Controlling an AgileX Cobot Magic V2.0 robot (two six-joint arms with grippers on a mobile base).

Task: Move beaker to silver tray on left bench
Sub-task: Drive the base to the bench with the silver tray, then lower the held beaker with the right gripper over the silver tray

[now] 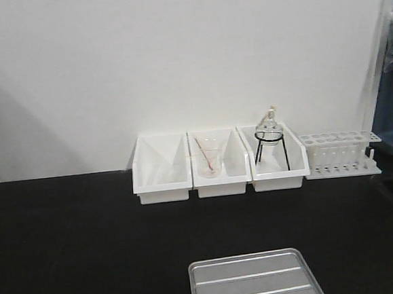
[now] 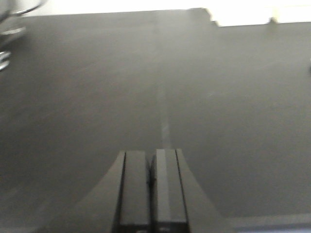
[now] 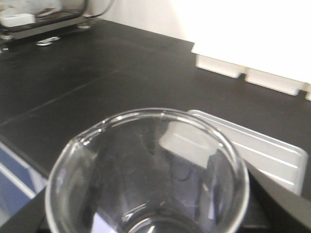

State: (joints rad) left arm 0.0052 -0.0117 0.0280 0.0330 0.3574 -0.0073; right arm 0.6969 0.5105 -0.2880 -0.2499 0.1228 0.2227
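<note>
Right wrist-mounted: right fingers [image 3: 286, 208] hold clear, flare-rimmed beaker [image 3: 146, 170]; left fingers [image 2: 135, 189] pressed together.

Diffuse, even room light. Front view: plain white wall [image 1: 175, 53] bright, with a soft grey shadow at far left. Left wrist view: blurred throughout, far edge overexposed, pale sheen streak on the matte black worktop [image 2: 218, 97]. Right wrist view: near rim of the clear glass beaker [image 3: 146, 174] glints; far white plastic bins [image 3: 267, 77] bleached.
</note>
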